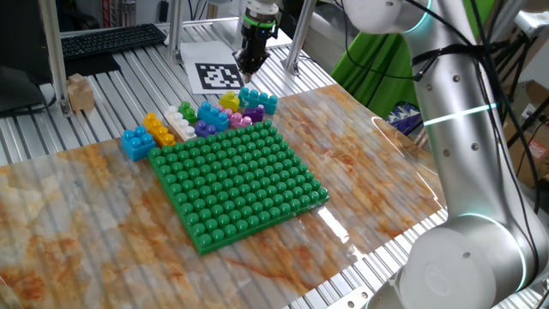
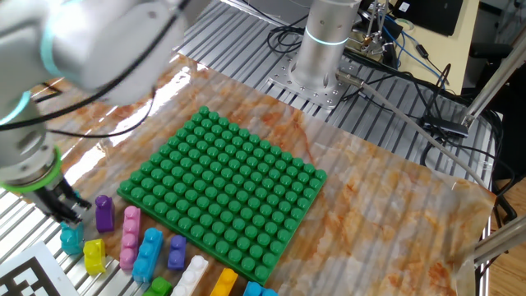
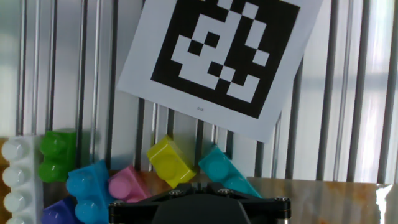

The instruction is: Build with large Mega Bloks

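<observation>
Gripper (image 1: 252, 67) hovering above teal brick (image 1: 259, 99)

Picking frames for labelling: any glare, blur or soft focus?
One fixed view: glare streaks on the clear sheet at right. The other fixed view: the near arm is a soft, out-of-focus blur. Hand view: marker card sharp; the gripper base is dark.

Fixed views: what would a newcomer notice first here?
The big green studded baseplate dominates the middle of the marbled mat, bare of bricks. Along its far edge lies a colourful huddle of Mega Bloks: blue, orange, white, purple, pink, yellow, teal. The gripper hangs just above the teal brick, beside the black-and-white marker sheet.
</observation>
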### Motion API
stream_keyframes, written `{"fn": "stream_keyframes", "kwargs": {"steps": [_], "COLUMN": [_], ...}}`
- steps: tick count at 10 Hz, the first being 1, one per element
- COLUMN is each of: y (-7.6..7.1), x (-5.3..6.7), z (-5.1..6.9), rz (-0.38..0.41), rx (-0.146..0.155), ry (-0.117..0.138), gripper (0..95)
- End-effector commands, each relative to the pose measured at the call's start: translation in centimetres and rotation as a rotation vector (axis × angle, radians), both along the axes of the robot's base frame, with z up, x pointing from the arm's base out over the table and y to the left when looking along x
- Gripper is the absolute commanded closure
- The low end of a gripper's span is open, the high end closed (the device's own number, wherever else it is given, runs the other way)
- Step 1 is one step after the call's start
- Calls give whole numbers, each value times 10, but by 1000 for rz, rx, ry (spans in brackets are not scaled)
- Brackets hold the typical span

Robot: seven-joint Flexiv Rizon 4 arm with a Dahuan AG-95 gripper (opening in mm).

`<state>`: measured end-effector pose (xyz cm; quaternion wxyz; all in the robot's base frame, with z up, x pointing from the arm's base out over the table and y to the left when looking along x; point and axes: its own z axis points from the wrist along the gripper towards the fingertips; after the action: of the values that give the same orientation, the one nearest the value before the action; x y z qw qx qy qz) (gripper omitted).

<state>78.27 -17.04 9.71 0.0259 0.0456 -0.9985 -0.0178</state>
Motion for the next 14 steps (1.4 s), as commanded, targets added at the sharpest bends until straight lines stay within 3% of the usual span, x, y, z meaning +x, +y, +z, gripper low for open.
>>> {"fn": "stream_keyframes", "kwargs": {"steps": [1,5,6,7,10,12,14], "y": [0,0,0,0,-2,-4,-5], "x": [-7,-7,-7,-7,-4,-3,-2], "z": [0,0,0,0,1,-1,-4], "rz": [11,78,95,129,151,151,152], "rx": [-15,-34,-34,-50,-59,-49,-76], "ry": [-13,-28,-38,-52,-58,-78,-83], "gripper": [950,950,760,760,190,190,190]}}
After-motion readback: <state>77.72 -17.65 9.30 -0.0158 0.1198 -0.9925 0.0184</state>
